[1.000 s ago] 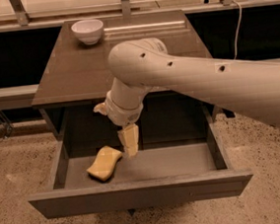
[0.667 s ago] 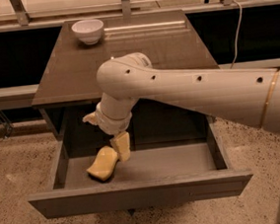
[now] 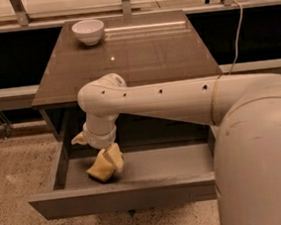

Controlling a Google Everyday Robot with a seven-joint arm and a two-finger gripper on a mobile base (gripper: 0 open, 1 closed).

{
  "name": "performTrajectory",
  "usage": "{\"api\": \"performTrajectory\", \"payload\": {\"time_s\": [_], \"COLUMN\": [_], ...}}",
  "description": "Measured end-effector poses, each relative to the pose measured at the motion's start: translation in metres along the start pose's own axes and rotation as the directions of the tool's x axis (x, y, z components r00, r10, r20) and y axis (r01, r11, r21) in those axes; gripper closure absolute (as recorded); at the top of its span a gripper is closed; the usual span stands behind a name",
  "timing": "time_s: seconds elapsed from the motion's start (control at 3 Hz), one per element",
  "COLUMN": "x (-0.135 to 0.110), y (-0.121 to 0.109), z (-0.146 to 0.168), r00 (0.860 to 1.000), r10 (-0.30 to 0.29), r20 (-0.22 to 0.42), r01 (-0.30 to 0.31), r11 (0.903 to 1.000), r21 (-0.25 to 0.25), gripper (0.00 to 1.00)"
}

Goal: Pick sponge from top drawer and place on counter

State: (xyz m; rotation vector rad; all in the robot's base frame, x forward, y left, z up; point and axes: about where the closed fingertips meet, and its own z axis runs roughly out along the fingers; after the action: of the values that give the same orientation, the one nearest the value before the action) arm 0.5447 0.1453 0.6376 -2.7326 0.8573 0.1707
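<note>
I count this task as barely begun on the part that matters. The top drawer (image 3: 124, 199) stands pulled out, so access is settled, and I have the gripper (image 3: 114, 158) down inside it, in the left half, with the drawer's front panel just on the near side of it. The sponge (image 3: 99, 171) lies on the drawer floor immediately below the gripper and a little to its near left, the two overlapping in my view so that they look to be touching. The gripper is still spread wide and not yet pinching the sponge, though I cannot tell whether it has started to close; its tip merges with the pale block. The sponge does not look lifted, so I judge the grasp not yet made, and the lift, the carry and the release are all left to do. The counter (image 3: 140, 59) sits above and behind the gripper, and the white bowl (image 3: 88, 31) stands far beyond it on the back left corner, well away from where I would set the sponge down. Against the view a second ago, the gripper then hung to the right of the sponge and clearly apart from it; a little later it had closed most of that gap, and now it is on the sponge. The arm (image 3: 169, 99) has swung left and toward the camera, filling more of the lower right. The sponge itself seems to lie where it lay.
</note>
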Motion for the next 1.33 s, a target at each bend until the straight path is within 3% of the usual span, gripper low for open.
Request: {"api": "performTrajectory", "payload": {"time_s": [0.33,0.67,1.33], "x": [0.002,0.003,0.003], "y": [0.004,0.007,0.006], "z": [0.029,0.041,0.038], "r00": [0.999,0.997,0.996], "r10": [-0.045,-0.076,-0.079], "r20": [0.021,0.033,0.031], "r01": [0.047,0.080,0.082], "r11": [0.9953,0.9874,0.9872], "r21": [-0.084,-0.137,-0.137], "gripper": [0.18,0.49,0.93]}}
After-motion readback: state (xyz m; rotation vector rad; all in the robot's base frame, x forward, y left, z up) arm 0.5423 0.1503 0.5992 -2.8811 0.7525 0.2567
